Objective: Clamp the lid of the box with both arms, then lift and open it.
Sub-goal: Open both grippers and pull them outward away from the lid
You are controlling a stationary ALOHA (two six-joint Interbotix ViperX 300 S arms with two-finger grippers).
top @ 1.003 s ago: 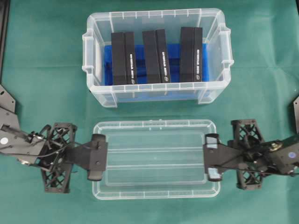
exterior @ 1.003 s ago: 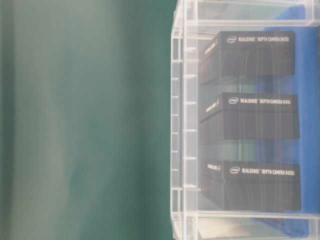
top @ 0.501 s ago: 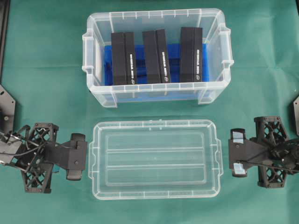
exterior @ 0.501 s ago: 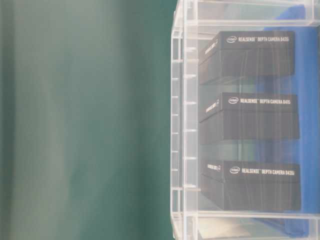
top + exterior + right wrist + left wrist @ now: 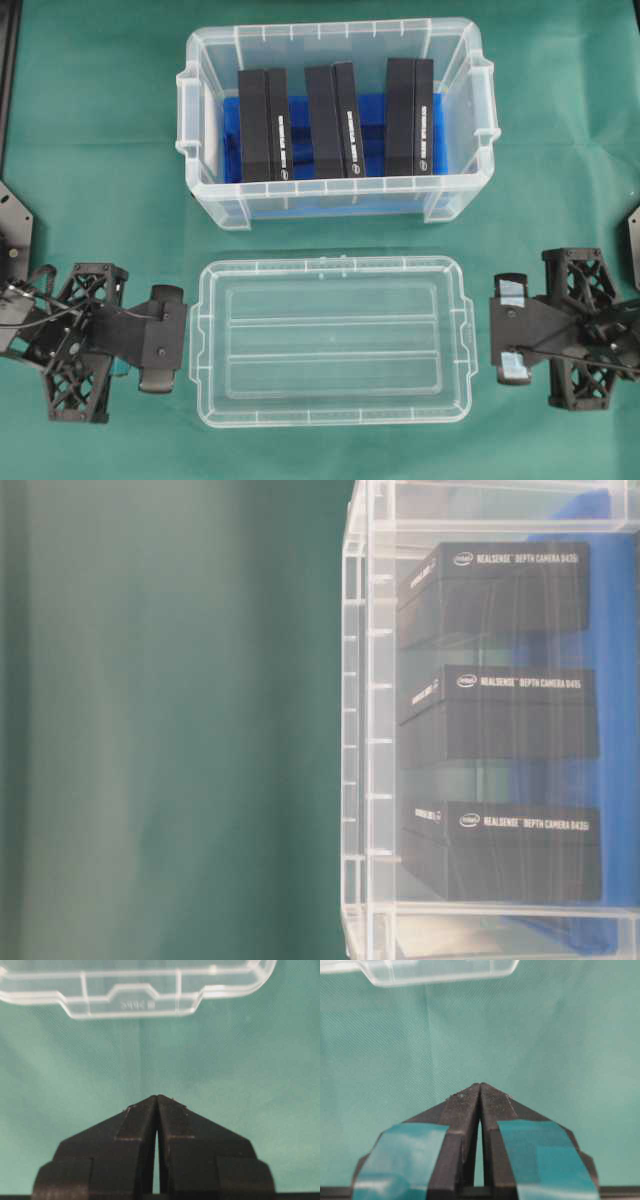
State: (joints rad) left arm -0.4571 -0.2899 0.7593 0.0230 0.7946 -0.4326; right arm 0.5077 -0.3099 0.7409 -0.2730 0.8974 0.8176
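Observation:
The clear lid [image 5: 330, 340] lies flat on the green cloth in front of the box [image 5: 196, 110], a deep clear tub holding three upright black boxes [image 5: 333, 120] on a blue floor. My left gripper [image 5: 181, 338] sits just off the lid's left end, apart from it, jaws shut on nothing; its teal-taped fingers [image 5: 420, 1155] meet at the left gripper's tip [image 5: 480, 1086], with the lid's edge [image 5: 435, 970] ahead. My right gripper [image 5: 494, 340] sits off the right end, the right gripper's tip [image 5: 157, 1097] shut and empty, the lid's tab [image 5: 135, 997] ahead.
Green cloth covers the whole table. The table-level view shows the box wall [image 5: 365, 730] and the black boxes [image 5: 500, 715] inside. Black arm mounts stand at the far left [image 5: 12, 230] and far right [image 5: 634, 235] edges.
A second ago both grippers were over the lid's two ends. Both have drawn back outward off the lid, which stays flat on the cloth. The left arm shifted slightly since.

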